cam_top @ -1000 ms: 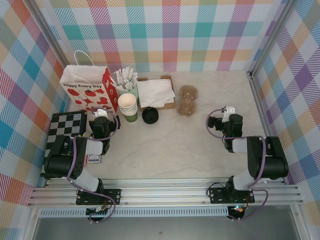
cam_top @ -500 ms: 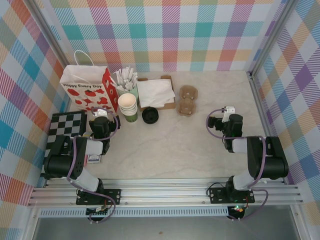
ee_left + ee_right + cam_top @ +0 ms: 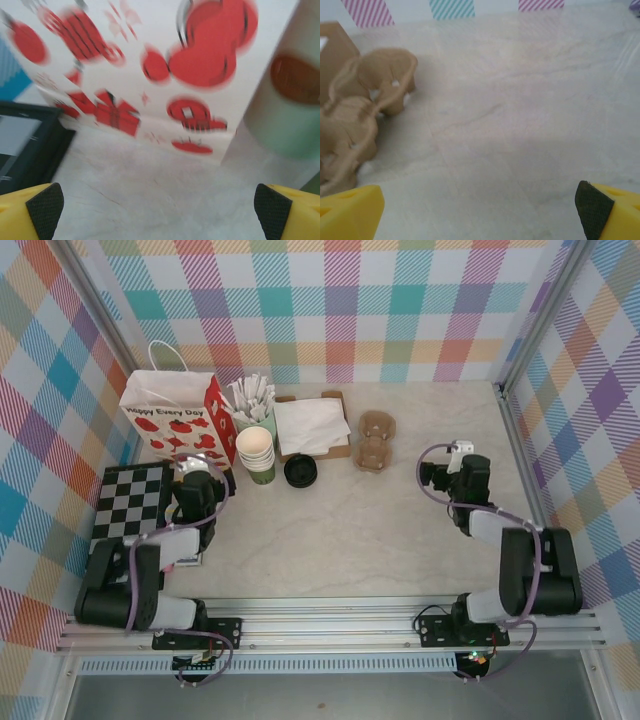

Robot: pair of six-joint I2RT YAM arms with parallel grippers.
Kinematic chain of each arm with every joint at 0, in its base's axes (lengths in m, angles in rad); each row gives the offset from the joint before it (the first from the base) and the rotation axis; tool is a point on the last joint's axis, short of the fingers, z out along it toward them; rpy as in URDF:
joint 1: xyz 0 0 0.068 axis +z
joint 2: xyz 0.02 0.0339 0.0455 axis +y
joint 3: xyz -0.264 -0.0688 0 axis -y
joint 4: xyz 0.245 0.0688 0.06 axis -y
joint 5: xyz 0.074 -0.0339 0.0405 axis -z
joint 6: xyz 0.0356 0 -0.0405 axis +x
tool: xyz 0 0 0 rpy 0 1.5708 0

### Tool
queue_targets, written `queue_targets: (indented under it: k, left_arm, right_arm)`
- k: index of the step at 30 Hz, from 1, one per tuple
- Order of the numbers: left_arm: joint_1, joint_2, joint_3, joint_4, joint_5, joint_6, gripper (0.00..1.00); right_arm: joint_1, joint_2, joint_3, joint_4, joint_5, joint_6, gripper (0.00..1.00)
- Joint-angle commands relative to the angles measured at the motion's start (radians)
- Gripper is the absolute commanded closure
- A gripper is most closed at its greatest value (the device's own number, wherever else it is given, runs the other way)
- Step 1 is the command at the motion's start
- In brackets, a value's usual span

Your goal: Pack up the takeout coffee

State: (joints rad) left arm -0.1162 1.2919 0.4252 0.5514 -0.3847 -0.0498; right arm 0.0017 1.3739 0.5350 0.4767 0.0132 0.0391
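The left tool (image 3: 159, 210) and right tool (image 3: 475, 212) gape; napkins (image 3: 310, 426) fill the brown tray (image 3: 341, 451).

Plaid walls (image 3: 330, 300), marble-look table (image 3: 350, 530)

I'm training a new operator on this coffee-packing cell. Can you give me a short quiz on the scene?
1. True or false: the left gripper and the right gripper are both open.
2. Which thing does the right wrist view show? A bag; B carrier; C checkerboard.
3. Fill in: in the top view, the black lid sits just right of the ___.
Key: 1 true; 2 B; 3 cup stack.
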Motion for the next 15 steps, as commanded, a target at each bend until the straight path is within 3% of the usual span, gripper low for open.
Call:
queue_targets:
  k: [1,5,8,11,15]
  left_arm:
    - [-0.025,-0.189,0.091,-0.298,-0.158,-0.162,0.0]
    - [-0.057,-0.331,0.325,-0.882,-0.227,-0.458,0.0]
    - [-0.058,-0.322,0.535,-1.187,0.007,-0.553,0.0]
    - [-0.078,-0.238,0.716,-1.389,0.201,-0.604,0.0]
    - [-0.168,-0.135,0.874,-1.524,0.229,-0.613,0.07]
  right_arm:
    - [0.003,-0.125,0.077,-0.213,-0.009,0.109,0.0]
    - [0.003,-0.185,0.242,-0.522,0.0,0.324,0.0]
    - [0.003,-0.183,0.337,-0.641,-0.001,0.48,0.0]
    - [0.003,-0.169,0.42,-0.732,-0.019,0.577,0.0]
    - [0.004,-0.103,0.547,-0.845,-0.173,0.588,0.02]
